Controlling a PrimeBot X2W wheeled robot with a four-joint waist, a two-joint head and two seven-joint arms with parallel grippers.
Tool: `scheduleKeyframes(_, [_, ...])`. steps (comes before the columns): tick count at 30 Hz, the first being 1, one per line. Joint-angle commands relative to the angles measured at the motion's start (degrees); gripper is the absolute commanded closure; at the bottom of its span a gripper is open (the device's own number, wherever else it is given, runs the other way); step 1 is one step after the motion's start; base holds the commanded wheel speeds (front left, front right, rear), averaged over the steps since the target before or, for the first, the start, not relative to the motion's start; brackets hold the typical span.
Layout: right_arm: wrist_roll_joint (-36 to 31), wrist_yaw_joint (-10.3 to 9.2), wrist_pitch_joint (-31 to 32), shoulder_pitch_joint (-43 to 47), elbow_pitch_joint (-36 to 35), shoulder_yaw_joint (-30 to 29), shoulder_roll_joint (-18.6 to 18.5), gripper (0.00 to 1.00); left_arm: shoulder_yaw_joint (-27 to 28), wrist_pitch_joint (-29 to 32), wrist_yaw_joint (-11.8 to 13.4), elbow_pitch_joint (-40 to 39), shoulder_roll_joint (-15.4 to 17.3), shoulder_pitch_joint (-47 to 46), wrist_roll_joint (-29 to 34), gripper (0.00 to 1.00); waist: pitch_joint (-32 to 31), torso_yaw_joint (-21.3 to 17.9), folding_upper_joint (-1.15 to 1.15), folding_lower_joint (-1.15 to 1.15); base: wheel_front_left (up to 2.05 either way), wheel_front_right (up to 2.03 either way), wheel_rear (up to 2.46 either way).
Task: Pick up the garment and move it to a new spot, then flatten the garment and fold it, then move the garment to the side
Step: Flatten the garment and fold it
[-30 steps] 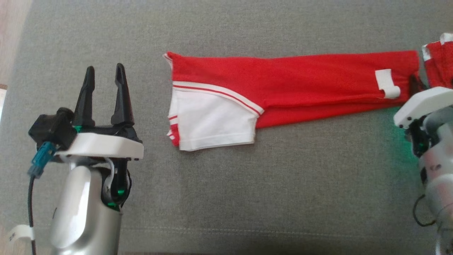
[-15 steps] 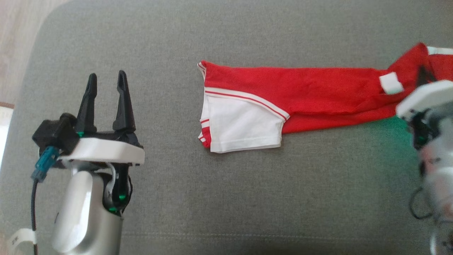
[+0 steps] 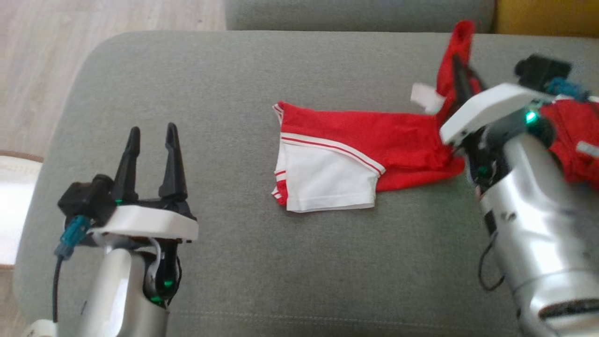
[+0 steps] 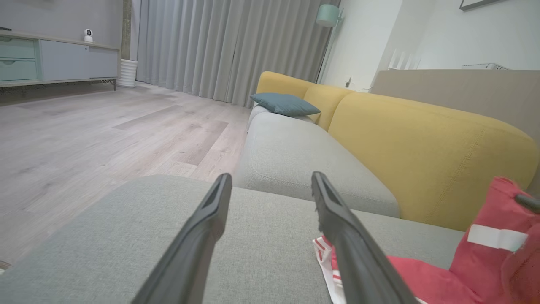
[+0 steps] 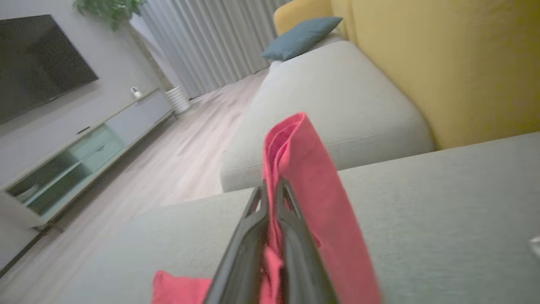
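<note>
Apparently mid-fold, judging from the layout. Pinching one red end of the garment (image 3: 374, 140) in the right gripper (image 5: 272, 192), jaws pressed together on the cloth, with a red fold poking up past the fingertips. Holding that end raised off the grey seat cushion (image 3: 224, 84), up and to the right of the flat part. Lying flat near mid-seat: the other end, with its white panel (image 3: 327, 182) and red stripes. Also noted at the far right beside the forearm: more red cloth, extent hard to tell. Hovering well to the left of the garment with the left gripper (image 3: 153, 131), fingers spread wide, gripping nothing, touching no cloth. For doing the step well: carry the pinched end over in a low arc toward the white panel, keeping the grip firm against slipping layers. Line up the edges before letting go; aim for the far hem, not short of it. Lift just enough to take up slack, without dragging the flat part across the cushion. Mind the white tag (image 3: 427, 99) just beside the fingers; likely to snag or flip. Consider pinning the white end with the free left gripper against creep. Release only once laid down flat.
</note>
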Motion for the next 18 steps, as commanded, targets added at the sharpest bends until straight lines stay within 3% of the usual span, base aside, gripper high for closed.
scheduleKeyframes(1, [4.2,0.37,1.2,1.5,-4.9,4.7,1.4,1.00,0.9,-0.3,0.3,-1.9,0.7,-1.1,-0.5,0.00,-0.5,1.5,0.00,0.00,0.00,0.00,0.00])
scheduleKeyframes(9, [13.7,0.37,1.0,6.5,-9.3,14.4,1.4,1.00,0.2,-0.3,0.5,-1.5,0.7,-0.3,-0.7,0.00,-0.8,5.1,0.00,0.00,0.00,0.00,0.00])
scheduleKeyframes(18, [24.5,0.37,-3.8,6.8,-5.3,26.6,1.4,1.00,-1.3,-0.3,0.7,-0.9,0.7,-0.1,-1.4,0.00,0.1,9.7,0.00,0.00,0.00,0.00,0.00])
